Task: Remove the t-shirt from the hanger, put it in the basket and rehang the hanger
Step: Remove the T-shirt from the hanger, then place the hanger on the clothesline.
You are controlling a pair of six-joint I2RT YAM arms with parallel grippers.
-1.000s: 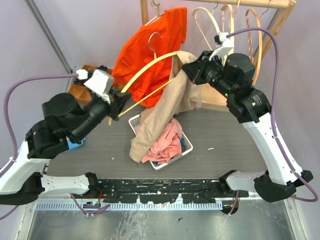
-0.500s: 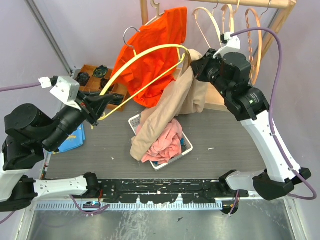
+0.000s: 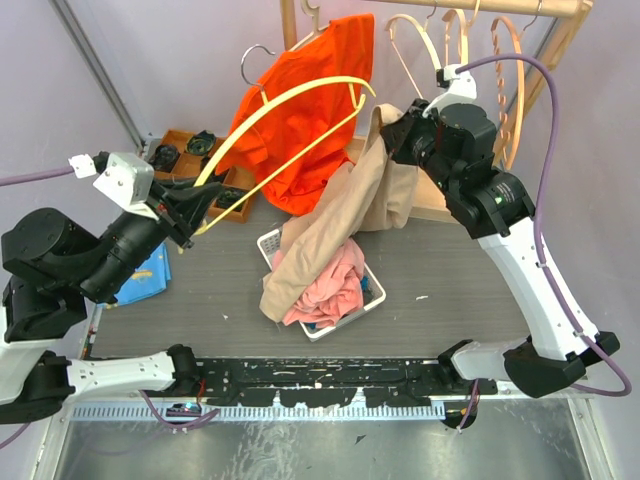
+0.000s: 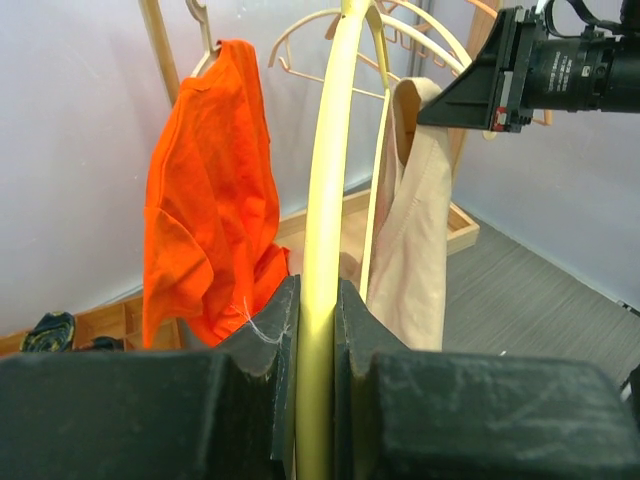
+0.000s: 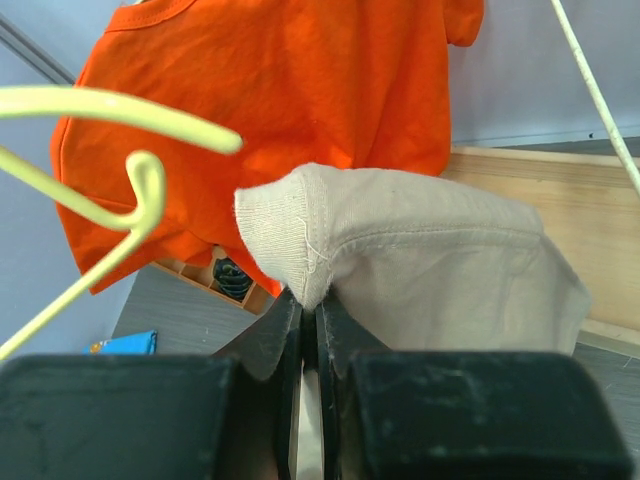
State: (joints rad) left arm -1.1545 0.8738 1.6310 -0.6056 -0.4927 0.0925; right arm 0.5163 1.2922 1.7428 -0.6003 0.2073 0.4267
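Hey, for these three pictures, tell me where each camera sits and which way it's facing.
Top external: above and behind the bases, looking down on the table; both arms show, left gripper clamping the yellow hanger, right gripper pinching the beige t-shirt.
Left wrist: looks along the hanger toward the rack; left fingers show.
Right wrist: faces the orange t-shirt; right fingers show.
Shared: all three show hanger and both t-shirts.

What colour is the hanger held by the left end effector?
The hanger is pale yellow, clearest in the left wrist view.
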